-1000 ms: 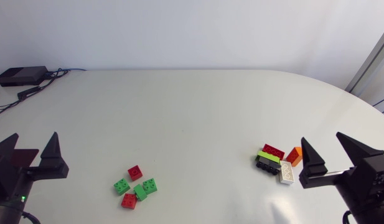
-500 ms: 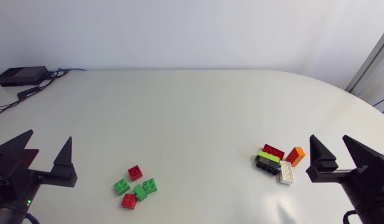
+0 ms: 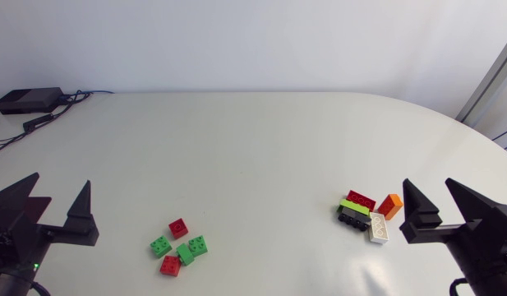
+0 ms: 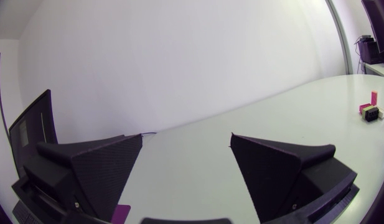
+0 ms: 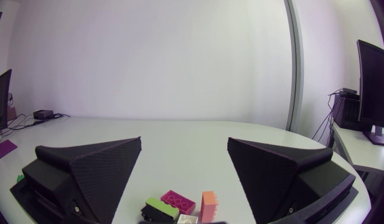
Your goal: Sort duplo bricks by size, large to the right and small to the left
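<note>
Overhead, the left gripper [image 3: 61,179] hovers at the lower left of the table [image 3: 253,140], its fingers spread wide and empty. To its right lie the small bricks [image 3: 185,253], two red and three green, clustered close together. The right gripper [image 3: 426,181] sits at the lower right, equally wide and holding nothing. It is just beside the large bricks [image 3: 354,207]: red, lime, black, white and orange pieces packed together.

From the left wrist, the left gripper [image 4: 187,137] gapes over bare table, with the large bricks [image 4: 371,112] far ahead across it.

From the right wrist, the right gripper [image 5: 184,139] stands wide. The large bricks [image 5: 177,202] lie low between its fingers, untouched.
</note>
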